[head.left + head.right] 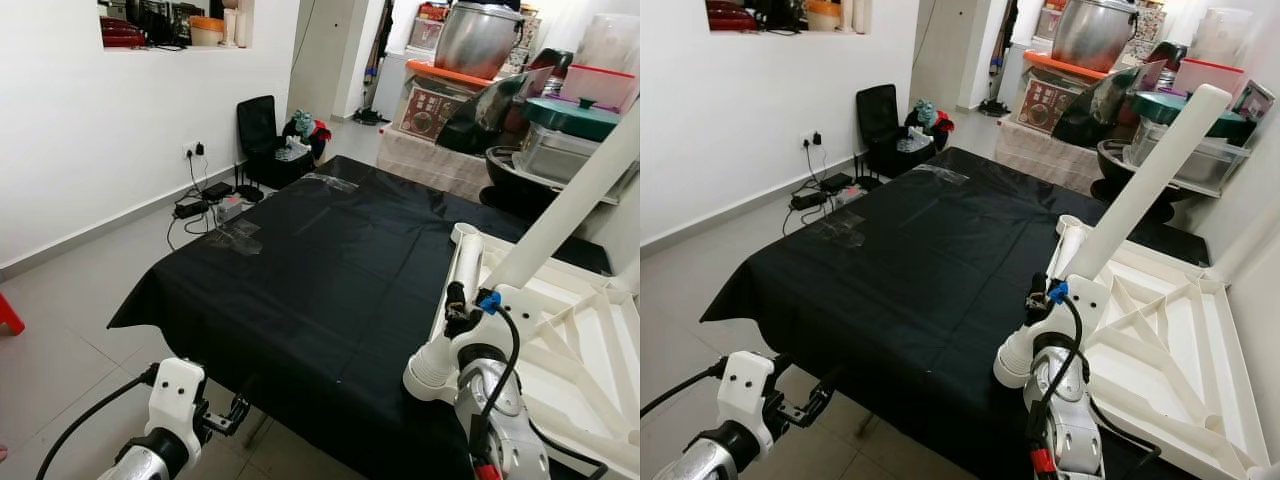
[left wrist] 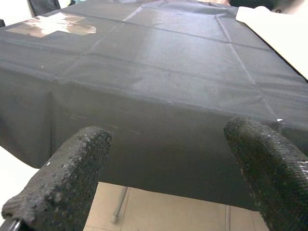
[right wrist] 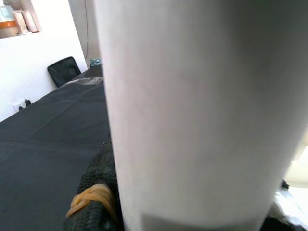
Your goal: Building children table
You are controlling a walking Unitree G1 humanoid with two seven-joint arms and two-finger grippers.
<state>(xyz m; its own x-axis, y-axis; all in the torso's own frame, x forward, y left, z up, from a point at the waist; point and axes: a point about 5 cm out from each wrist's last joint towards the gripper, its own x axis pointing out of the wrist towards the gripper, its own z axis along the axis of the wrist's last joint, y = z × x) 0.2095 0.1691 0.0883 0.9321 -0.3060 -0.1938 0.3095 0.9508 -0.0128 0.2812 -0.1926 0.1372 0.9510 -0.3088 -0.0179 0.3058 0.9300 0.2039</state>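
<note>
Grippers first. The left gripper (image 2: 166, 173) hangs low at the near left, just off the near edge of the table, its two black fingers (image 2: 62, 180) spread wide with nothing between them. To the right, the right gripper (image 1: 1045, 292) is clenched on the lower end of a white table leg (image 1: 1145, 185); the leg slants up and to the right, its top end high above the tabletop. In the right wrist view the leg (image 3: 192, 110) stands right against a black finger (image 3: 94, 192) that wears an orange rubber band (image 3: 91, 196).

A black cloth (image 1: 310, 270) covers the table and drapes over its near edge, with patches of clear tape (image 1: 235, 235) at the far left. On the right of the cloth lies the white tabletop (image 1: 1170, 350), upside down, its ribs showing. A second white leg (image 1: 466, 268) lies beside its left edge.

Beyond the table's far left, a black chair (image 1: 262, 135) stands by a white wall (image 1: 90, 130), with cables and a power strip (image 1: 215, 205) on the grey tile floor (image 1: 70, 330). At the far right, pots and containers (image 1: 500, 60) are stacked.
</note>
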